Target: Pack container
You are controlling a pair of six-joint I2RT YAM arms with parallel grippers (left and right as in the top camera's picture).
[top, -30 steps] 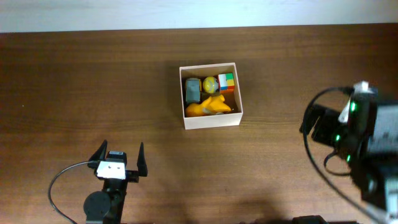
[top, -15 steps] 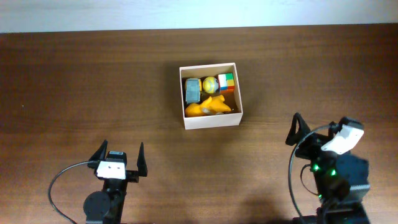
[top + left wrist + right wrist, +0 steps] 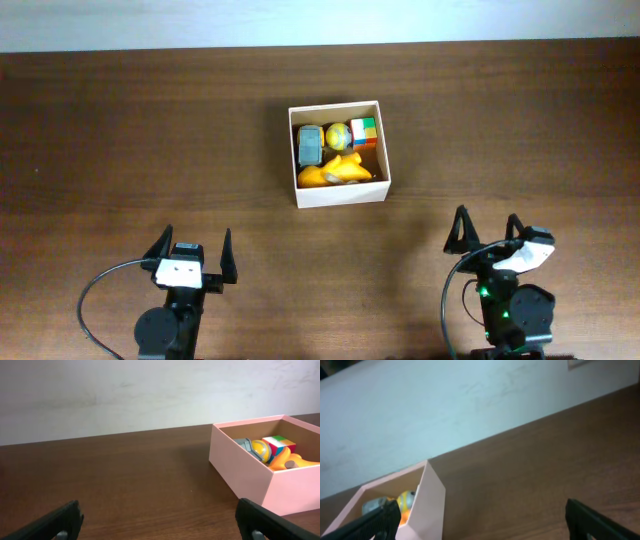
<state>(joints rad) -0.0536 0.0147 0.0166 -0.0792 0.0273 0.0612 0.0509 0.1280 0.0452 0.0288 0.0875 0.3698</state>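
The container [image 3: 343, 193] is a square pale pinkish-white box at the middle of the table. It holds a grey toy [image 3: 310, 145], a yellow-and-blue ball [image 3: 338, 135], a coloured cube [image 3: 364, 131] and a yellow toy [image 3: 335, 171]. It also shows in the left wrist view [image 3: 240, 472] and the right wrist view [image 3: 431, 505]. My left gripper [image 3: 193, 247] is open and empty at the front left. My right gripper [image 3: 486, 230] is open and empty at the front right, well short of the box.
The brown wooden table [image 3: 150, 130] ends at a pale wall [image 3: 300, 20] along the far side. Cables loop beside both arm bases.
My right arm has swung from the right edge down and leftwards to the front right. The left arm and the box have not moved.
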